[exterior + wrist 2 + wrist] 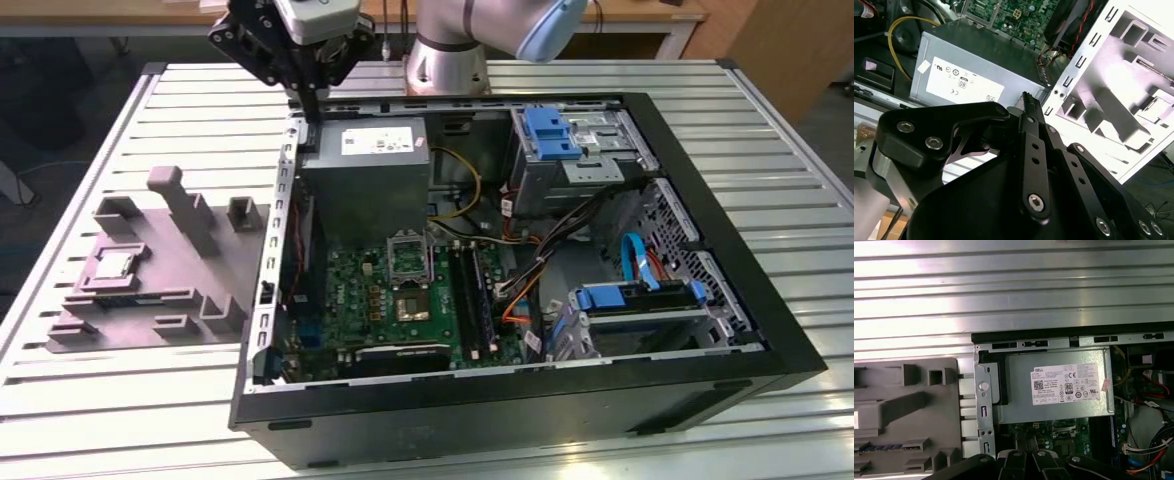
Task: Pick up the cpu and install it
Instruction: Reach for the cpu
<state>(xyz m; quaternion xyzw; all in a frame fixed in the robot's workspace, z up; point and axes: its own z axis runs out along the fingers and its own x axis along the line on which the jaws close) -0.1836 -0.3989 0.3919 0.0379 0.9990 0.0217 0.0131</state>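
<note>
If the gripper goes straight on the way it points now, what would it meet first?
Probably the grey power supply, at its edge by the case wall; depth is unclear, so the gripper might meet that wall instead.

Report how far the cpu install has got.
Done: nothing that shows. The cpu lies on the grey fixture at the exterior view's left, outside the computer case. In hand: the gripper, shut and empty, hangs above the case's edge by the grey power supply box. Left: both picking and installing; the motherboard socket shows a dark centre.
</note>
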